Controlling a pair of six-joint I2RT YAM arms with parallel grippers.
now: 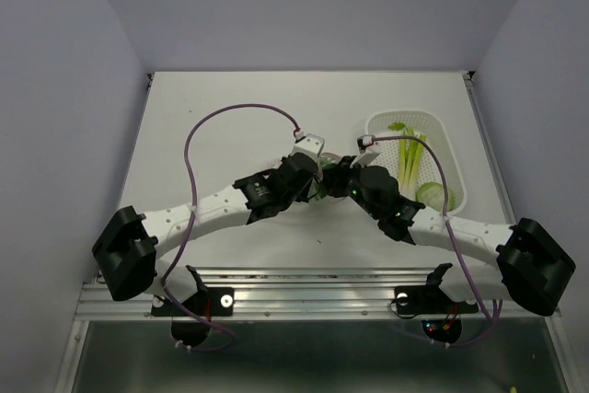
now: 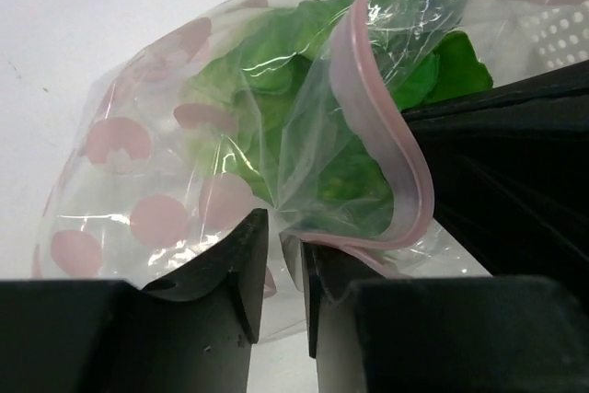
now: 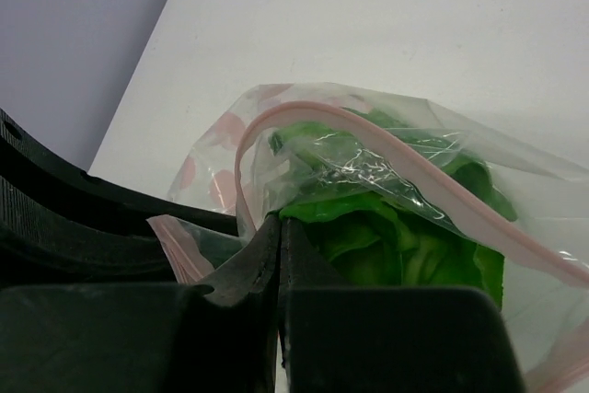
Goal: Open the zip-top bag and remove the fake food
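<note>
Meeting at the middle of the table (image 1: pixel 230 98) in the top view, the left gripper (image 1: pixel 316 179) and right gripper (image 1: pixel 342 178) close in from either side on the zip-top bag (image 2: pixel 166 163), which is mostly hidden beneath them there. In the left wrist view, the left gripper (image 2: pixel 283 236) has its jaws slightly parted at the clear film just below the pink zip strip (image 2: pixel 405 154), which loops up toward the upper right of the frame. The right gripper (image 3: pixel 279 227) has its jaws pressed together on the bag's edge, and the strip arcs above it with its two halves apart. A bright green leafy piece (image 2: pixel 267 89) sits inside the bag, behind the pink-dotted plastic. At the right of the top view, the white perforated tray (image 1: pixel 456 163) holds thin yellow-green stalks (image 1: pixel 411 158) and a pale round piece (image 1: pixel 430 194), just beside the right arm.
</note>
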